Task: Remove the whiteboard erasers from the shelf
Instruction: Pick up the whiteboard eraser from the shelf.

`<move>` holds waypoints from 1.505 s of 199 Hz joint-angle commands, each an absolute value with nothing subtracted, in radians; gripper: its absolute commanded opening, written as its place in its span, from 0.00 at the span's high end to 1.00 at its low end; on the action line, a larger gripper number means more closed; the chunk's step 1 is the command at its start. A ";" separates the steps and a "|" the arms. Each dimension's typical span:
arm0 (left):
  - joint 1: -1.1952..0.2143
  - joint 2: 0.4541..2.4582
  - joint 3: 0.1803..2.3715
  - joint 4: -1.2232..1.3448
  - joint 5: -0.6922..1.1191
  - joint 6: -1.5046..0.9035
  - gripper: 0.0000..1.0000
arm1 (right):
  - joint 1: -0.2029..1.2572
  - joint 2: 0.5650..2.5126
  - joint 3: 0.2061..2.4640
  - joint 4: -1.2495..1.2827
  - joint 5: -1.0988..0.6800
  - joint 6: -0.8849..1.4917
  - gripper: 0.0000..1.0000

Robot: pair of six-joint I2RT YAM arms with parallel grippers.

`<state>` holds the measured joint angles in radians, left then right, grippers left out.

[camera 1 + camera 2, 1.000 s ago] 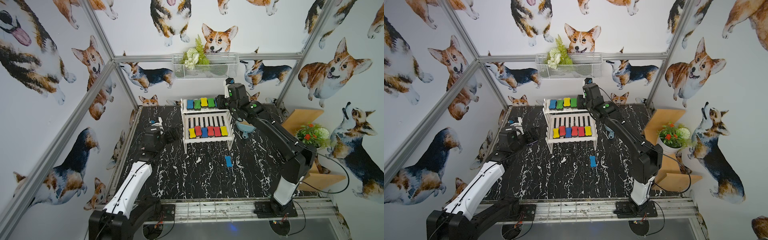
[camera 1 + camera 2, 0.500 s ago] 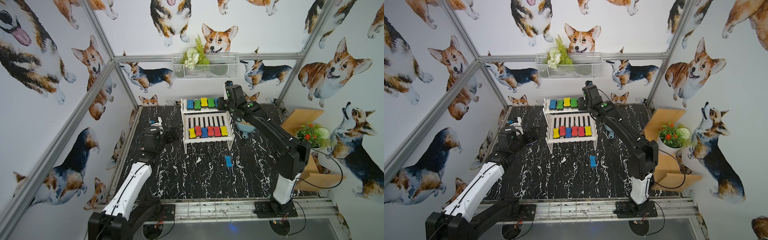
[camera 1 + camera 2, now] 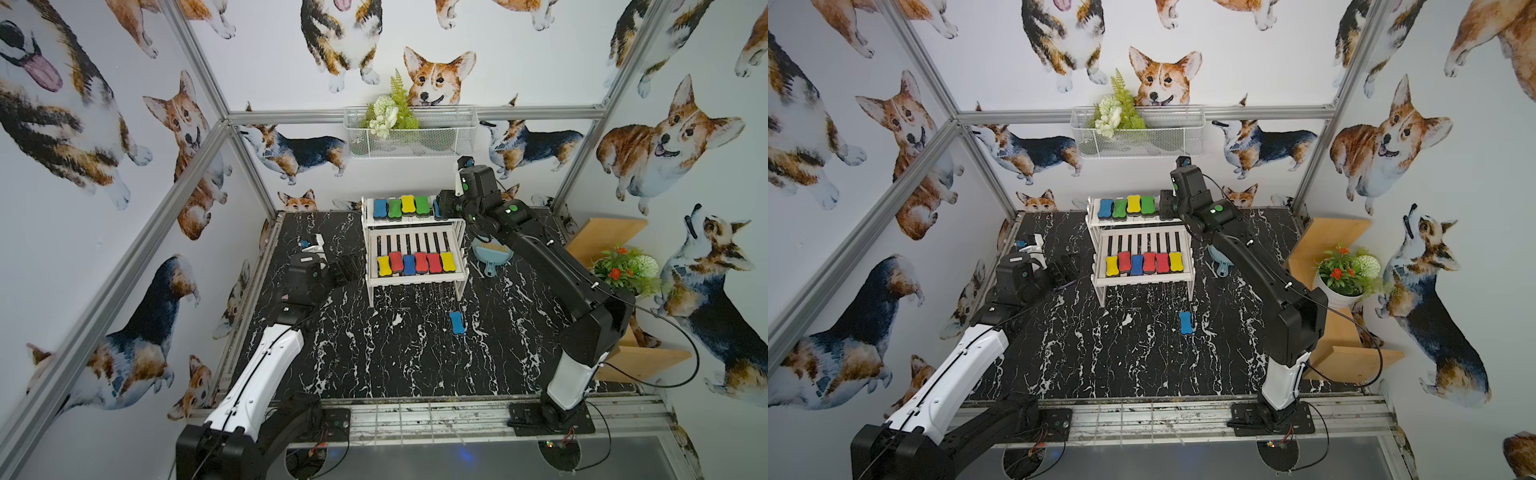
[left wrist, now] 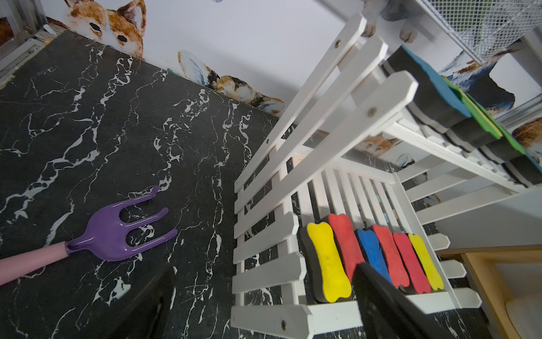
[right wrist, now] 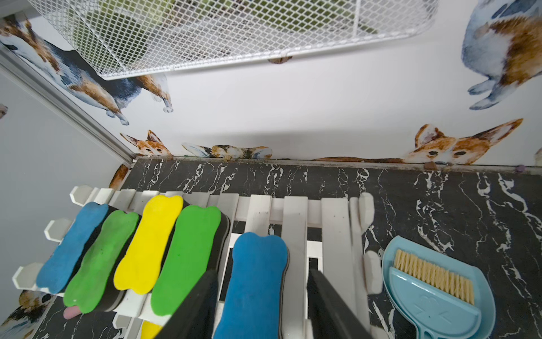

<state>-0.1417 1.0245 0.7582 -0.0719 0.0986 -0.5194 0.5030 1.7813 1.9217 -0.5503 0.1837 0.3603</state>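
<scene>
Fingers (image 5: 202,305) on my right gripper (image 5: 262,274) are parked either side of the blue eraser (image 5: 255,281) at the right end of the shelf (image 5: 334,223), top tier, jaws about halfway open. The one on the green eraser (image 5: 187,255) side looks right up against the foam. The other has a strip of white slat showing between it and the block, so I'd call that straddling, not holding; the block lies flat on the slats. Handling-wise I reckon these are feather-light and squishy, foam body with a felt sole. Nothing to break, but squeeze too hard and it'll just buckle and maybe pop out. I'd pinch across the narrow waist of the bone, low on the dark sides, and watch that green neighbour since it's just beside the finger. Further out: four more sit to the left on the top tier, and a row of six erasers (image 3: 415,262) runs along the near edge of the lower tier. A lone blue eraser (image 3: 457,322) lies on the table (image 3: 374,353), near and right of the shelf. My left gripper (image 3: 343,270) hangs just left of the lower tier, wide open, empty. Right of the shelf sits the dustpan (image 5: 434,293).
</scene>
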 commanded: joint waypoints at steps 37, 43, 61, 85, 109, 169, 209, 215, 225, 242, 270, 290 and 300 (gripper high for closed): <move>-0.141 1.025 0.764 -0.061 0.089 -0.508 0.01 | 0.506 1.807 1.900 -0.570 0.175 0.350 0.38; -0.141 1.027 0.764 -0.062 0.090 -0.508 0.00 | 0.508 1.807 1.898 -0.569 0.174 0.348 0.38; -0.141 1.025 0.762 -0.061 0.088 -0.508 0.01 | 0.508 1.809 1.900 -0.569 0.177 0.345 0.38; -0.141 1.026 0.762 -0.061 0.087 -0.508 0.00 | 0.508 1.812 1.906 -0.576 0.183 0.336 0.32; -0.141 1.030 0.762 -0.061 0.090 -0.511 0.01 | 0.510 1.824 1.921 -0.591 0.190 0.330 0.32; -0.141 1.027 0.760 -0.061 0.086 -0.509 0.01 | 0.538 1.877 1.983 -0.654 0.262 0.295 0.35; -0.141 1.027 0.762 -0.063 0.084 -0.509 0.01 | 0.538 1.877 1.985 -0.666 0.291 0.299 0.48; -0.141 1.027 0.762 -0.063 0.084 -0.508 0.01 | 0.538 1.875 1.986 -0.666 0.295 0.299 0.48; -0.141 1.027 0.762 -0.062 0.084 -0.508 0.01 | 0.537 1.871 1.989 -0.667 0.304 0.298 0.46; -0.141 1.026 0.762 -0.061 0.087 -0.508 0.00 | 0.532 1.871 2.003 -0.676 0.308 0.296 0.39; -0.141 1.030 0.762 -0.060 0.091 -0.509 0.01 | 0.528 1.880 2.035 -0.688 0.295 0.290 0.38; -0.141 1.030 0.762 -0.061 0.091 -0.509 0.01 | 0.526 1.887 2.061 -0.698 0.294 0.290 0.34; -0.141 1.030 0.762 -0.060 0.091 -0.509 0.01 | 0.526 1.884 2.067 -0.696 0.287 0.290 0.33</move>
<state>-0.1417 1.0283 0.7582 -0.0719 0.0860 -0.5194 0.5240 1.8820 2.0457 -0.6739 0.2867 0.3000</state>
